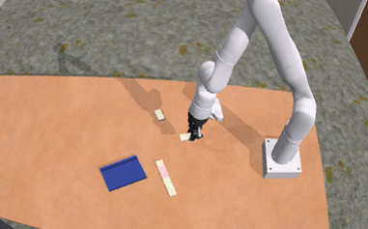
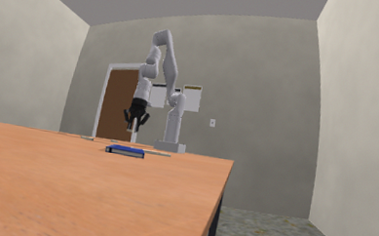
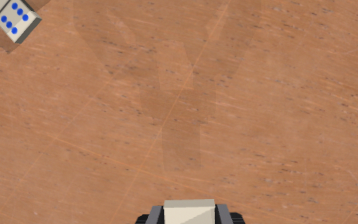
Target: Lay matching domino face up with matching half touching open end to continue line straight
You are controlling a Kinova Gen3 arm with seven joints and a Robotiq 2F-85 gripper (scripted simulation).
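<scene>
My gripper is shut on a cream domino and holds it a little above the table, near the middle. In the wrist view only the domino's plain back and one edge show between the fingers; its face is hidden. The line of dominoes, with pinkish pips, lies flat toward the front, to the right of a blue book. Another loose domino lies to the left of my gripper. A domino half with blue pips shows face up in the top left corner of the wrist view.
A blue book lies flat just left of the line. The arm's base stands at the table's right side.
</scene>
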